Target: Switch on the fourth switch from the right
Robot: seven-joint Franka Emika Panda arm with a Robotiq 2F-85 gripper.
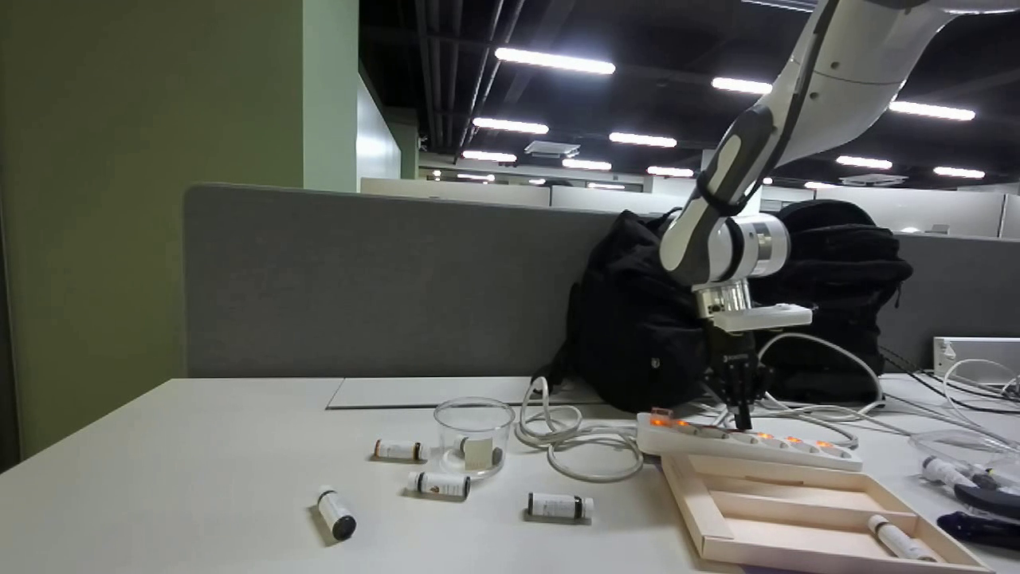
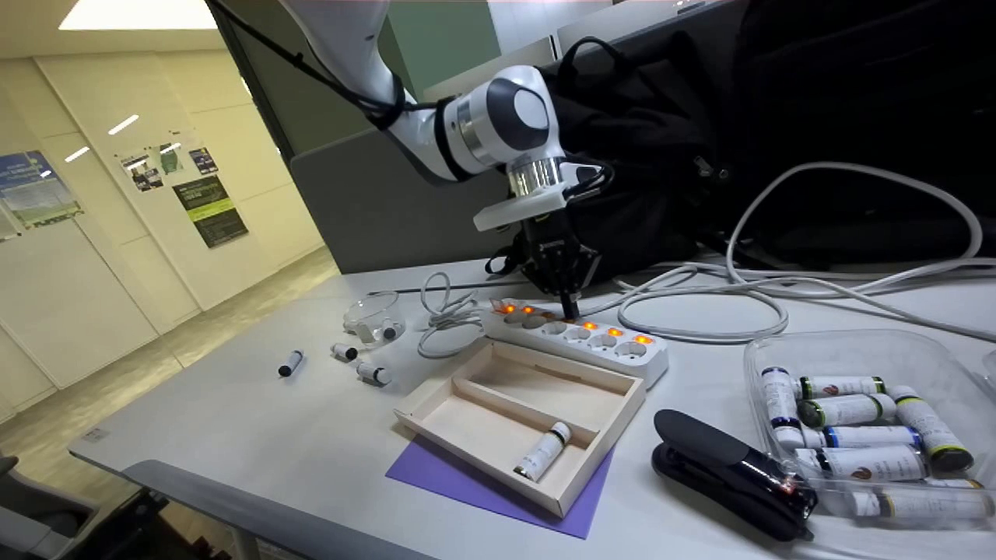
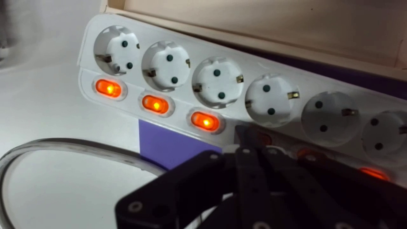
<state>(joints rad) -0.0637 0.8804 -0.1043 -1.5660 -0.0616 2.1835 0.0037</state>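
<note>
A white power strip (image 1: 701,443) with a row of sockets and orange switches lies on the table; it also shows in an exterior view (image 2: 657,362) and the wrist view (image 3: 194,54). In the wrist view three switches glow orange at the left, the nearest of them being the third switch (image 3: 206,121). The fourth switch (image 3: 265,139) looks dark red and is partly hidden by my fingertips. A fifth switch (image 3: 307,152) is dull and partly covered. My gripper (image 3: 249,135) is shut and empty, pointing down at the fourth switch; contact cannot be told. It shows in both exterior views (image 1: 743,424) (image 2: 571,313).
A wooden tray (image 1: 709,518) with a bottle (image 2: 543,453) stands against the strip's front, on a purple sheet (image 2: 436,470). White cables (image 1: 594,434) and black backpacks (image 1: 645,335) lie behind. A clear cup (image 1: 476,414), loose bottles, a stapler (image 2: 724,474) and a bottle-filled container (image 2: 934,354) surround it.
</note>
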